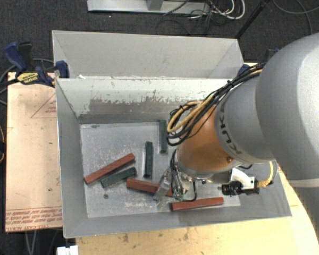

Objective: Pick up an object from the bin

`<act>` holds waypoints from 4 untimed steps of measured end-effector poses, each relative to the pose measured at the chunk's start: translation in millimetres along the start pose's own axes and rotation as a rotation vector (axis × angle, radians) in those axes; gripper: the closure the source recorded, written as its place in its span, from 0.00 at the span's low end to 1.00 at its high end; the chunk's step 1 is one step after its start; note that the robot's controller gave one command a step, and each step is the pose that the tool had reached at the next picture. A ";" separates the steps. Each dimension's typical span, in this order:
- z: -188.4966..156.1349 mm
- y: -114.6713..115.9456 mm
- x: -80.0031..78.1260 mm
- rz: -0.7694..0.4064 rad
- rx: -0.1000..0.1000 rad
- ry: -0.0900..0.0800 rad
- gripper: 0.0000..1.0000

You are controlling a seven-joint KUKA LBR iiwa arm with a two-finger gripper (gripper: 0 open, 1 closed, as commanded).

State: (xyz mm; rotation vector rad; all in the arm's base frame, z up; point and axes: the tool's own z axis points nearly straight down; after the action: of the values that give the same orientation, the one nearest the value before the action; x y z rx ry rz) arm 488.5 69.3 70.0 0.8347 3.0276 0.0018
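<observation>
Red bar [141,185] flat on the floor [111,142], just left of the gripper [170,191], long axis running left and slightly back from it, near end at or under it. Cannot tell the gripper open from shut, nor gripping anything; likely calls for closing across the bar's narrow width. To the gripper's right, a second red bar [196,203] near the front wall [149,222]; left beyond the first, a green bar [118,178] close by, leaving little room there.
</observation>
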 end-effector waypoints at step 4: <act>-4.0 -8.9 -9.1 -0.277 0.006 0.007 0.00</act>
State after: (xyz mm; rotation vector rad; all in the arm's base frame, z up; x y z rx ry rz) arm 491.7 57.0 74.0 0.4099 3.1221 -0.0043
